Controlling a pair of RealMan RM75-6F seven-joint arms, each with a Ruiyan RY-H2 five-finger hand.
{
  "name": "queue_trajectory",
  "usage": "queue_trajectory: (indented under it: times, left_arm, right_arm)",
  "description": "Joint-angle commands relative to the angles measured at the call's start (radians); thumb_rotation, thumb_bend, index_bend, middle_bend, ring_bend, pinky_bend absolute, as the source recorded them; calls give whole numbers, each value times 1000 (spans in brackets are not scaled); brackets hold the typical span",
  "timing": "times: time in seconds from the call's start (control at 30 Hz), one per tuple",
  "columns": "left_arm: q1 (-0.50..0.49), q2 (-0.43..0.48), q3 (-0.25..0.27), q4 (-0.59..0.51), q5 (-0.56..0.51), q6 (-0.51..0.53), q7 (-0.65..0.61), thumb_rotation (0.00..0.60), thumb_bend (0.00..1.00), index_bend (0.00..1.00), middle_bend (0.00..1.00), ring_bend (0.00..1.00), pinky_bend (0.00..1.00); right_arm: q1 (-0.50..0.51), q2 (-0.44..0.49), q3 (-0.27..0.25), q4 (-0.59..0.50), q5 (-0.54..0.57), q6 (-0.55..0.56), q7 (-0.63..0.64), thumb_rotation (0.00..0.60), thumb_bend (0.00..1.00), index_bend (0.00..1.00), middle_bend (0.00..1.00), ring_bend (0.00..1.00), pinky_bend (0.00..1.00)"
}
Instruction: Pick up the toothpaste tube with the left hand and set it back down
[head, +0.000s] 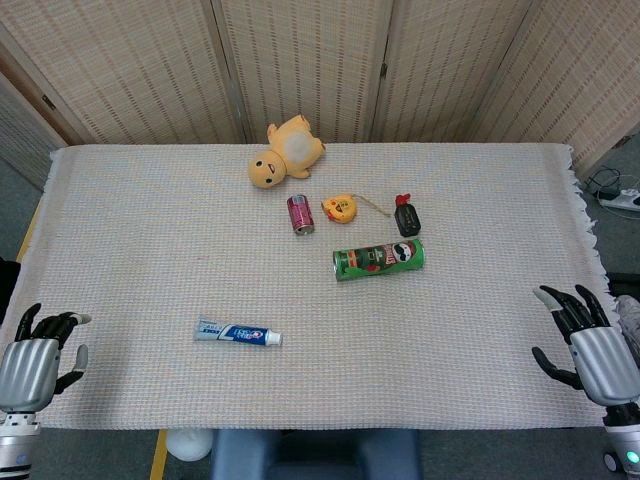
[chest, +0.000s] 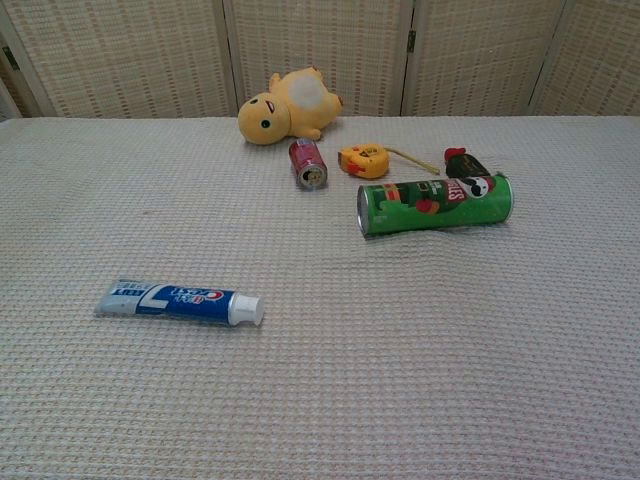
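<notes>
A blue and white toothpaste tube (head: 237, 334) (chest: 180, 302) lies flat on the table, its white cap pointing right. My left hand (head: 35, 358) hovers over the table's near left edge, well left of the tube, fingers apart and holding nothing. At the near right edge hovers my right hand (head: 587, 342), also empty with fingers spread. Neither hand appears in the chest view.
The woven cloth-covered table (head: 140, 240) carries a green chip can (head: 379, 259) lying on its side, a small red can (head: 301, 214), a yellow tape measure (head: 340, 208), a black and red item (head: 406, 216) and a yellow plush duck (head: 285, 152) at the back. Folding screens stand behind.
</notes>
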Motion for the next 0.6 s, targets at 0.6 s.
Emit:
queue_trajectory:
  times: [0.6]
  left_arm:
    - [-26, -14, -3, 17, 27, -16, -4, 600, 567, 324, 324, 300, 101]
  right_arm:
    - [-9, 3, 2, 3, 9, 17, 2, 600, 395, 89, 157, 149, 38]
